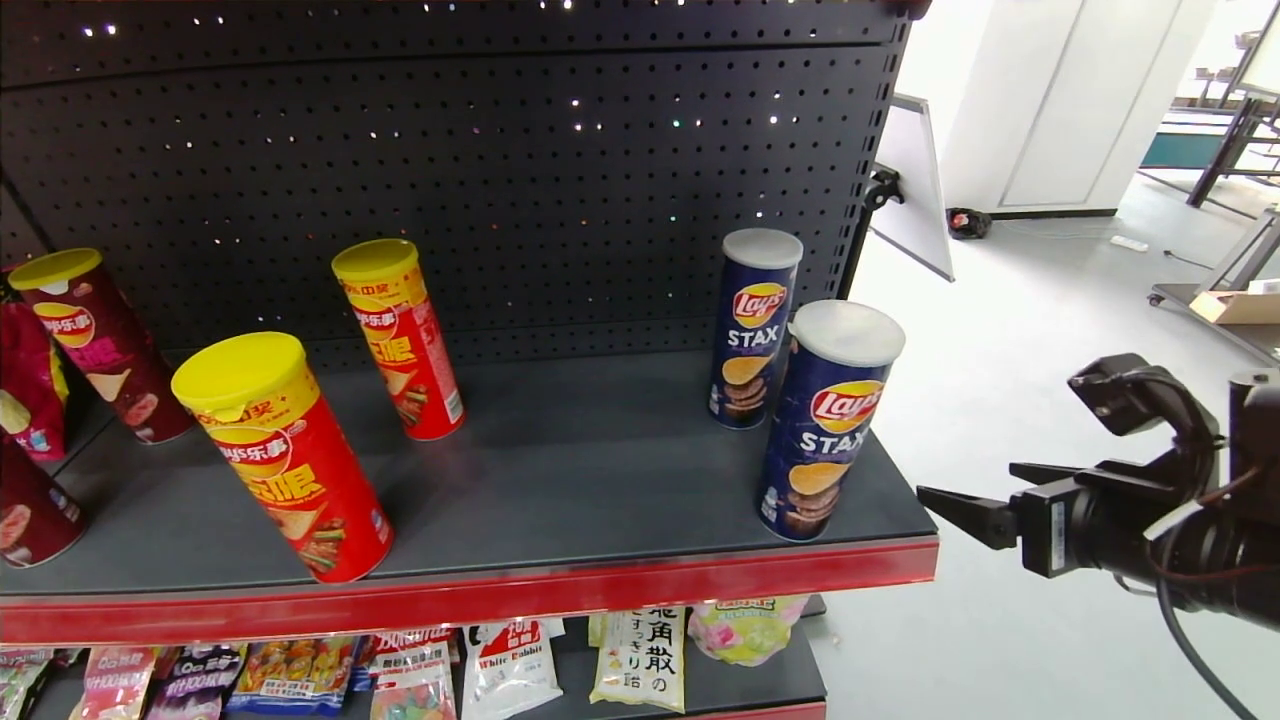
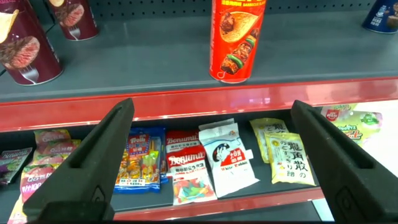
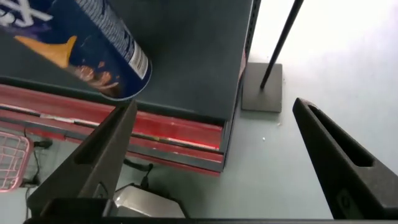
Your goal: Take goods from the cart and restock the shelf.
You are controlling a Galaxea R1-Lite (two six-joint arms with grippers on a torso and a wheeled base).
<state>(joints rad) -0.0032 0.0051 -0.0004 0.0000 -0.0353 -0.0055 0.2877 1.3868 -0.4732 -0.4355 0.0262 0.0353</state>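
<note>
Two wide-open, empty: left gripper [image 2: 212, 104] | right gripper [image 3: 211, 106], near front blue can [image 1: 825, 430]

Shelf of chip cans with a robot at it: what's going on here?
A two-armed robot is restocking the shelf. Both grippers are open and empty. The right gripper sits just off the shelf's right end, close to the front blue can, which stands upright near the edge. The left gripper faces the shelf front.
</note>
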